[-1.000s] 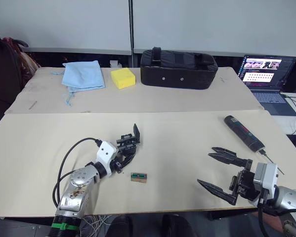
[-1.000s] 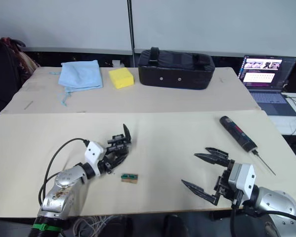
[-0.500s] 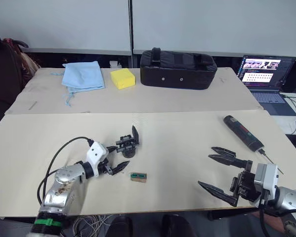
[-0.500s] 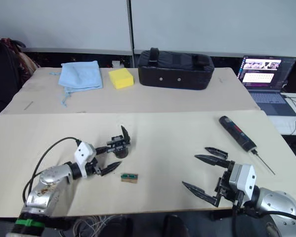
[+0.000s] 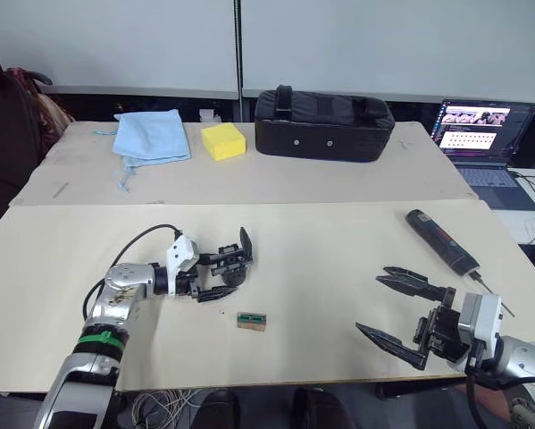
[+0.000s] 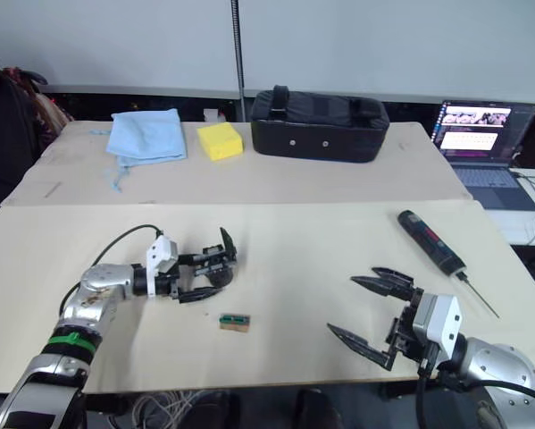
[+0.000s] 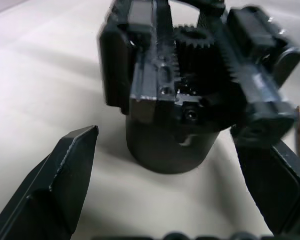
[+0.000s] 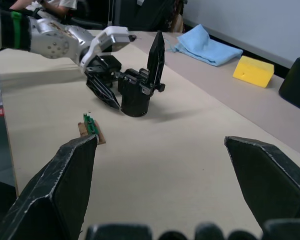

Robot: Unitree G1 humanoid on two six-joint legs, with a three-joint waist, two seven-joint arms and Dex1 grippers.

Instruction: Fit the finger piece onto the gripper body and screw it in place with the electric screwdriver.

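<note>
The gripper body (image 5: 234, 271) is a small black block on a round base, standing on the beige table left of centre. The finger piece (image 5: 246, 243), a pointed black wedge, rises upright from its top. My left gripper (image 5: 222, 276) is open, one finger on each side of the round base; the left wrist view shows the body (image 7: 165, 105) close up, with gaps to both fingers (image 7: 54, 190). The electric screwdriver (image 5: 440, 239) lies far right, bit toward the table's front. My right gripper (image 5: 371, 302) hangs open and empty near the front edge, short of the screwdriver.
A small green-topped brown block (image 5: 251, 320) lies just in front of the gripper body. At the back are a blue cloth (image 5: 149, 136), a yellow sponge (image 5: 222, 141) and a black case (image 5: 322, 113). A laptop (image 5: 477, 134) stands at the far right.
My left arm has swung out to the left, so its gripper now points sideways at the gripper body. The body, the screwdriver and my right gripper stay where they were.
</note>
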